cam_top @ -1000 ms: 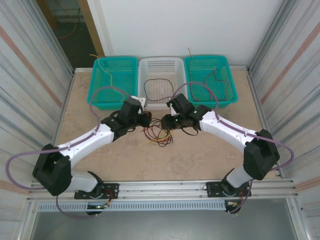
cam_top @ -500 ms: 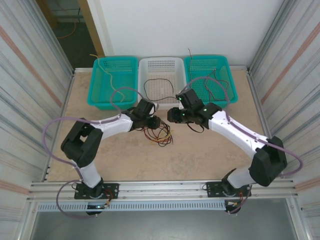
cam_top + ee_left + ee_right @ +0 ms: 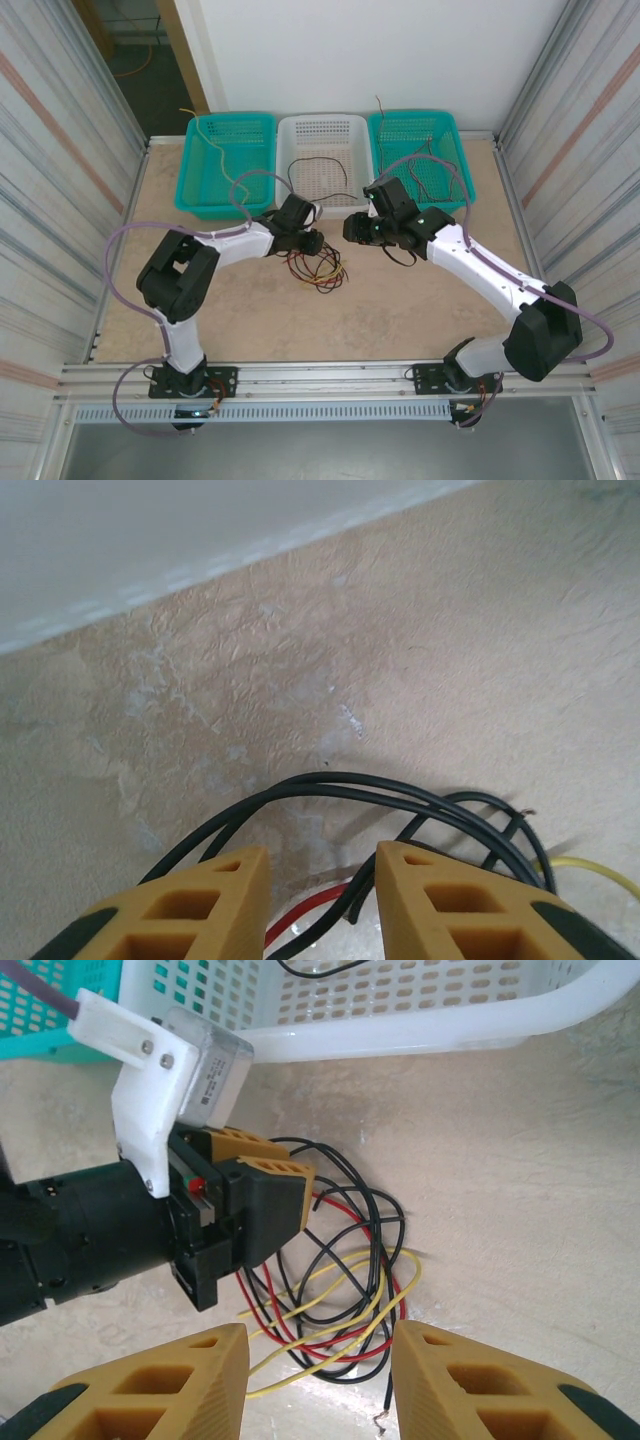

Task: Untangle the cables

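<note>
Red, black, yellow cables (image 3: pixel 345 1282) tangled, left gripper (image 3: pixel 320 860) parted over them

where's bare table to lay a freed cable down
Free: the near strip of table between the left arm and right arm, and the left side bordered by the left teal basket and left arm. Crowded: in front of the white basket, around the cable tangle.
</note>
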Available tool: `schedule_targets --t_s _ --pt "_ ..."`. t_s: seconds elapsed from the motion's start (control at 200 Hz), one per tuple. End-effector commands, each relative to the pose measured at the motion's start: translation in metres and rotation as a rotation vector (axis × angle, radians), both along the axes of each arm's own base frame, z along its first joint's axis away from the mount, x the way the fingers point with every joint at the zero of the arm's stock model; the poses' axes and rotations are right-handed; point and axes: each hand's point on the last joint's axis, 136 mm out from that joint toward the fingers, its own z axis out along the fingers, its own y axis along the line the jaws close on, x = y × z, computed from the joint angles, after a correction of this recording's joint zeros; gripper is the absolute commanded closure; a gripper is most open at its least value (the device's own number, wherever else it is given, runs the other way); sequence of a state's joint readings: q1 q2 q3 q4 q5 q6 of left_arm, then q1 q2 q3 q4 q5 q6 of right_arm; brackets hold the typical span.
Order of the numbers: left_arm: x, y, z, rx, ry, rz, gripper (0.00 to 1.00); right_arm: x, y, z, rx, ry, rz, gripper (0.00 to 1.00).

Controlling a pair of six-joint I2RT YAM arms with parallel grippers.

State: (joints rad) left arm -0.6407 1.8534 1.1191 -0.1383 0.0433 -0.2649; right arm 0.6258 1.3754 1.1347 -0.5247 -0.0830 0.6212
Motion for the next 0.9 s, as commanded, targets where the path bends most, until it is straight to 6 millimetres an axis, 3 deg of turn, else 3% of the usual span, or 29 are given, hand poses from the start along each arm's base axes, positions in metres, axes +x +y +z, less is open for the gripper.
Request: schedule_targets --t_s 0.0,0.256,0.546,0.696,0.892 --pt "0.004 0.0 -0.001 0.025 -0.003 -0.023 0.66 -0.004 -0.006 0.004 0.018 0.006 -0.017 0.58" --pt "-0.003 -0.006 0.0 -0.018 0.013 -0.049 0.66 -0.003 -0.011 0.007 0.029 0.002 -0.027 0.57" --pt "-0.023 -0.01 0.008 -0.047 0.007 -0.057 0.99 -0.002 -0.013 0.009 0.033 -0.003 -0.03 0.57" --pt "-0.034 -0.016 0.054 -0.101 -0.071 -0.068 1.0 -0.003 -0.008 0.015 0.058 -0.02 0.0 0.57" --pt "-0.053 -0.021 0.142 -0.227 -0.2 -0.091 1.0 -0.007 0.007 0.019 0.116 -0.021 0.063 0.55"
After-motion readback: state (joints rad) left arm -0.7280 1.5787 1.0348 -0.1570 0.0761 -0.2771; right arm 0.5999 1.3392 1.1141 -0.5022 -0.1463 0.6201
